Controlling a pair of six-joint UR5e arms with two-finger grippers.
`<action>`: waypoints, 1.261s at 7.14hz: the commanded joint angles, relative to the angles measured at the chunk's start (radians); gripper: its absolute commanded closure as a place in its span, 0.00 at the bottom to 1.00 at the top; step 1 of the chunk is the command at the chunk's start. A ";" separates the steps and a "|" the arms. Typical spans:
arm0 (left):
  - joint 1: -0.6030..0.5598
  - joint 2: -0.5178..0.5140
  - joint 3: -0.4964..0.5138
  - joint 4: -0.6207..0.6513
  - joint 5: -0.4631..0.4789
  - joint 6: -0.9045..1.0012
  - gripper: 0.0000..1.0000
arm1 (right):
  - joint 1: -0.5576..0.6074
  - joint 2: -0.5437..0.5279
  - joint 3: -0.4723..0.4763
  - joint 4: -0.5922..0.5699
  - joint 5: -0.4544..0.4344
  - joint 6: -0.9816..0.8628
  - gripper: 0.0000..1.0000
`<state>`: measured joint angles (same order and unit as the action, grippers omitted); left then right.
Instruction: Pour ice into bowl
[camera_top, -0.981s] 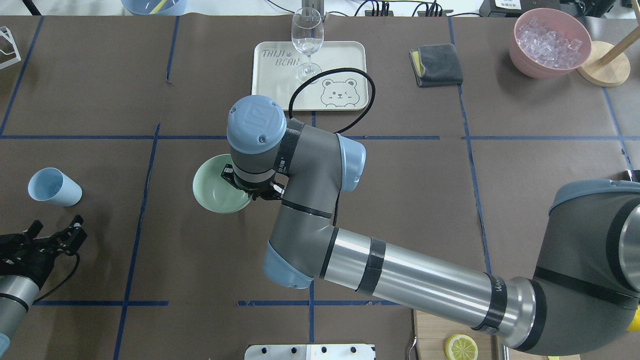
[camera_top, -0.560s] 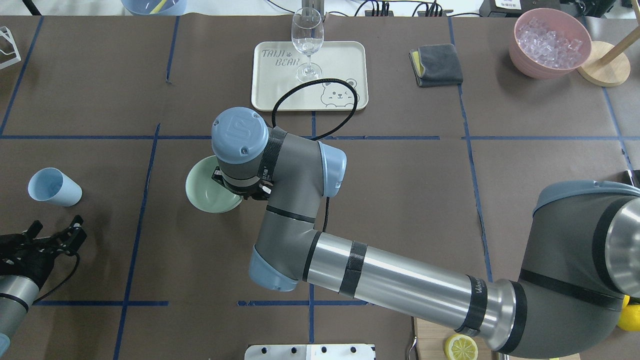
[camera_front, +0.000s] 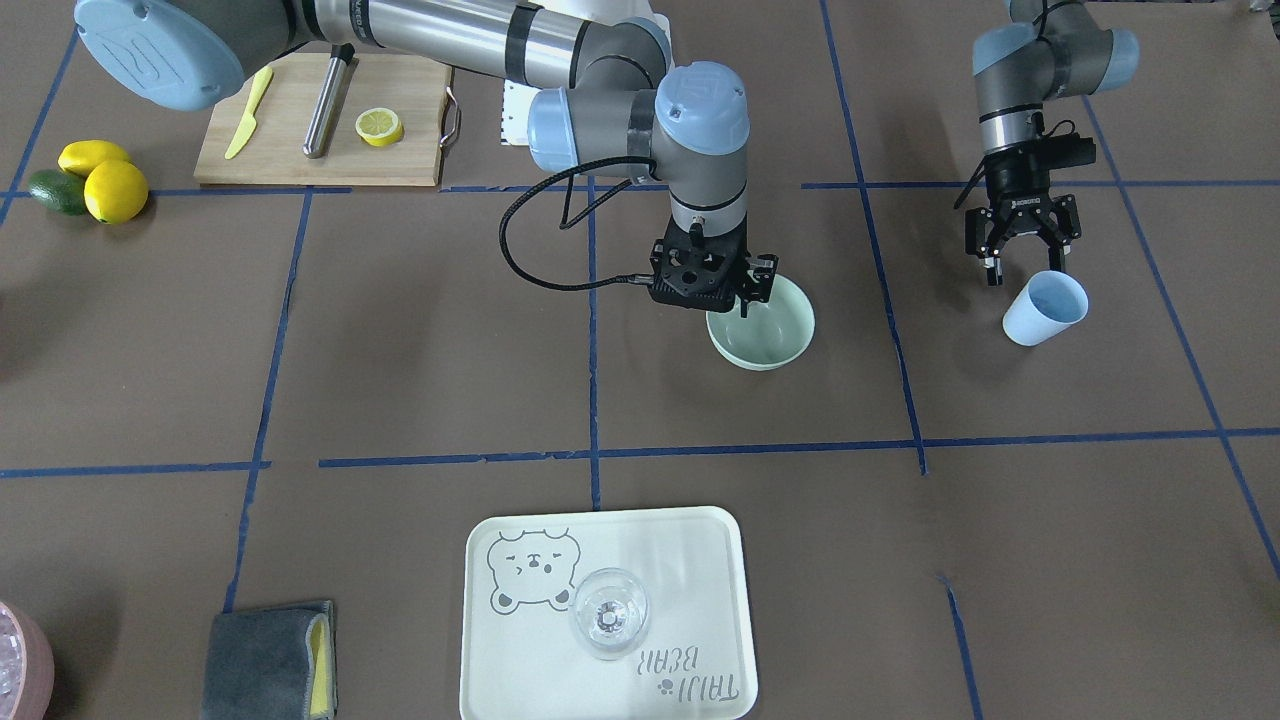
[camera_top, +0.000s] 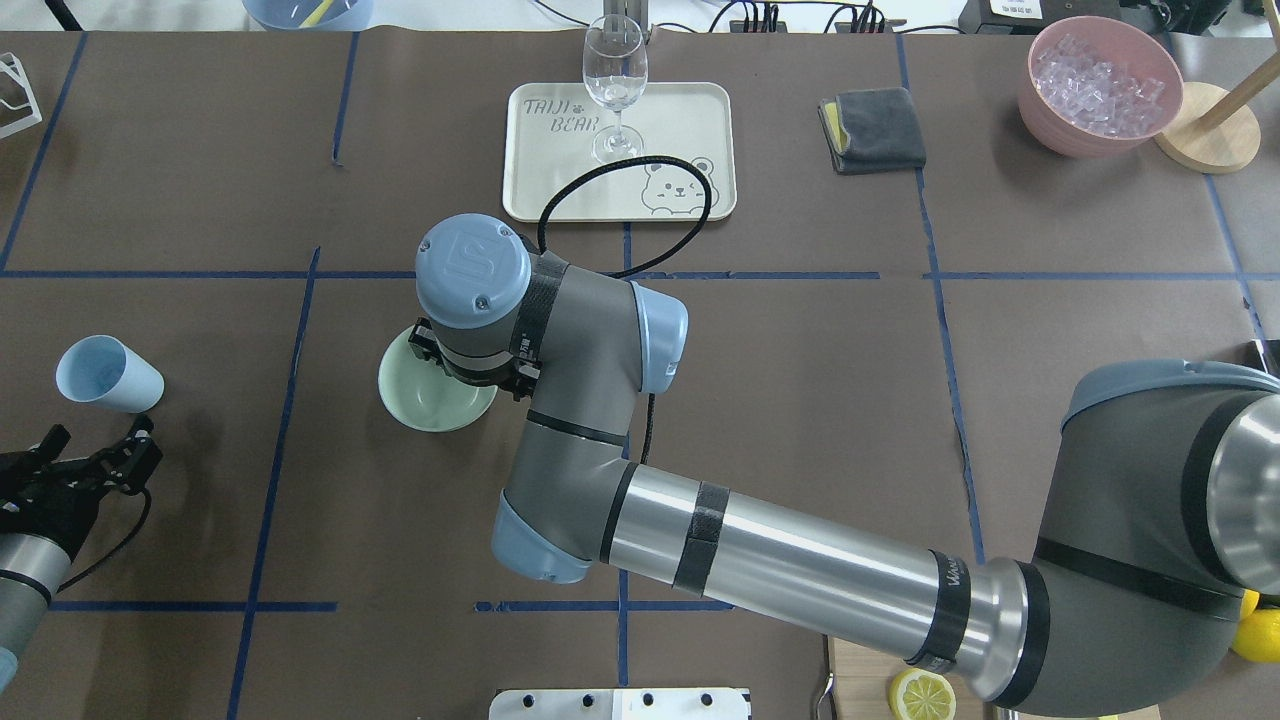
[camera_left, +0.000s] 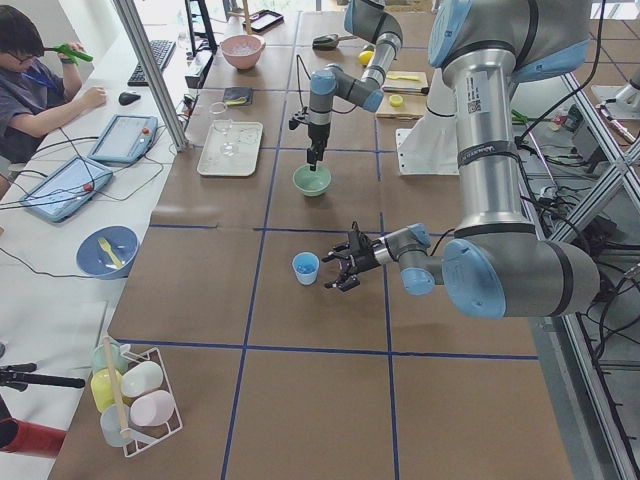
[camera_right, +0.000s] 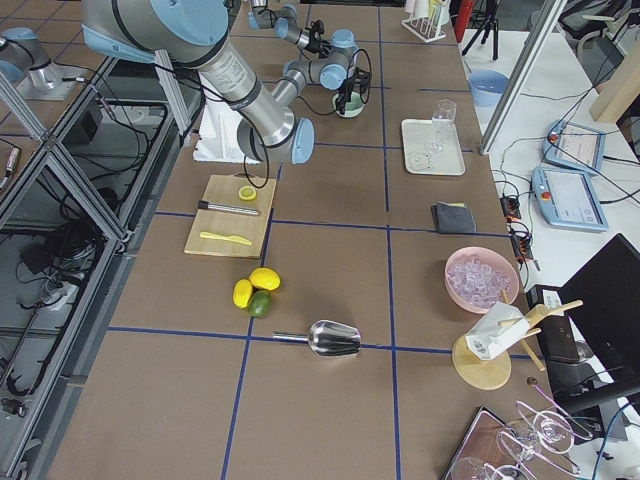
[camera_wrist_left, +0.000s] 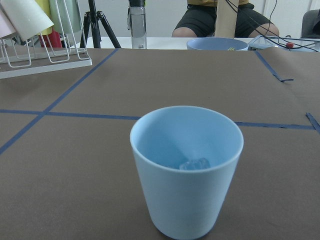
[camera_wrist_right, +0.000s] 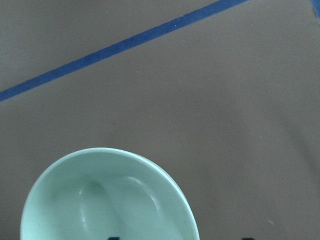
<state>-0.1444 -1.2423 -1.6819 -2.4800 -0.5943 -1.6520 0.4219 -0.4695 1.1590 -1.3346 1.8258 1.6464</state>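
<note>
Table (camera_top: 1050, 330): brown cover, blue tape grid.

Right arm (camera_top: 800, 575): reaches across to left of centre; wrist points straight down over the bowl (camera_top: 437, 400). The bowl sits flat on the table; the part seen in the wrist view is empty.

Left arm (camera_left: 500, 270): held low, wrist about level, aimed at the cup (camera_front: 1045, 308). The cup stands upright at the far left of the table, long axis vertical, mouth up; well apart from the bowl.

Key relation: the cup lies just ahead of the left gripper (camera_front: 1024, 262), centred in its wrist view, untouched; the left arm is much the nearer; the bowl lies to the cup's right.

Left gripper: fingers spread wide, nothing between them.

Right gripper (camera_front: 748, 292): at the bowl's rim; its tips show apart in the wrist view, one either side of the rim, seemingly not pinching it.

Ice (camera_wrist_left: 195, 163): a clear cube or two at the cup's bottom; none seen in the bowl.

Judgement: the next move is a level side grasp of the cup.
</note>
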 joint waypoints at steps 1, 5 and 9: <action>-0.046 -0.060 0.059 -0.003 -0.001 0.003 0.01 | 0.000 0.002 0.011 0.000 0.003 0.003 0.00; -0.103 -0.092 0.085 -0.002 -0.010 0.008 0.01 | 0.003 -0.021 0.079 -0.040 0.012 -0.002 0.00; -0.151 -0.160 0.143 -0.055 -0.010 0.078 0.01 | 0.038 -0.103 0.223 -0.153 0.012 -0.030 0.00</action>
<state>-0.2719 -1.3844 -1.5438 -2.5131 -0.6044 -1.6086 0.4549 -0.5577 1.3662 -1.4803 1.8388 1.6256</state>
